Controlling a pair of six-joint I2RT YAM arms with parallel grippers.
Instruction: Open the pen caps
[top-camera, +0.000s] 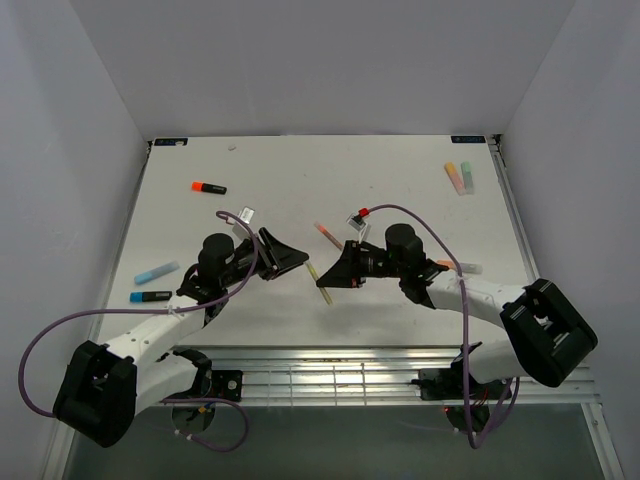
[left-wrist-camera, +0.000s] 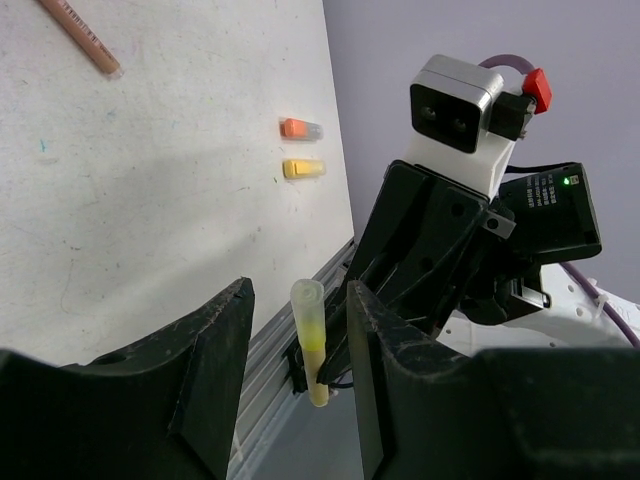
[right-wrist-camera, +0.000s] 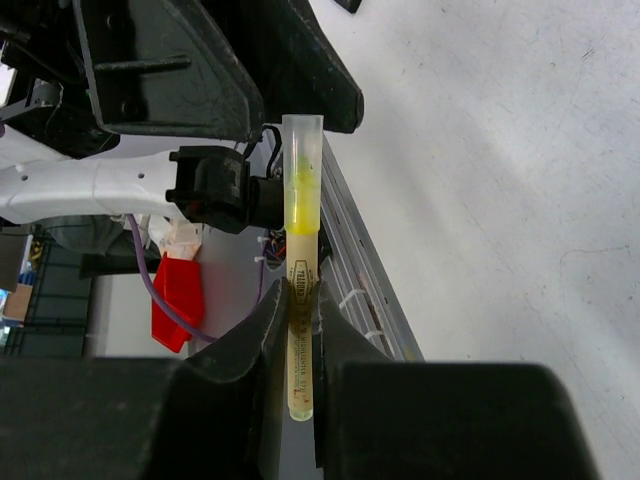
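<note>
near the middle of the table (top-camera: 400, 170), close to its front edge, the two arms meet nose to nose. the left arm runs from its base at the lower left up and inward, its wrist turned so the left tool (top-camera: 283, 255) faces right. the right arm mirrors it from the lower right, elbow bent, with the right tool (top-camera: 335, 275) facing left.

the right tool (right-wrist-camera: 300, 300) is pinched on the pale lower body of a yellow pen (right-wrist-camera: 300, 250), fingers pressed against both sides of it, and holds it lifted off the table. the cap (right-wrist-camera: 302, 170) (brighter yellow, see-through at its tip) is on the pen's free end, which points toward the other arm.

the left tool (left-wrist-camera: 297, 330) is partly open. from its wrist view the capped end (left-wrist-camera: 307, 300) of the pen (left-wrist-camera: 312, 345) stands in the gap between the two fingers (left-wrist-camera: 215, 330), touching neither.

farther off on the table, an orange cap (left-wrist-camera: 300, 128) and a yellow cap (left-wrist-camera: 302, 168) lie side by side, just apart, near the table's edge. an orange-and-black pen (top-camera: 208, 187) lies well away at the far left.
</note>
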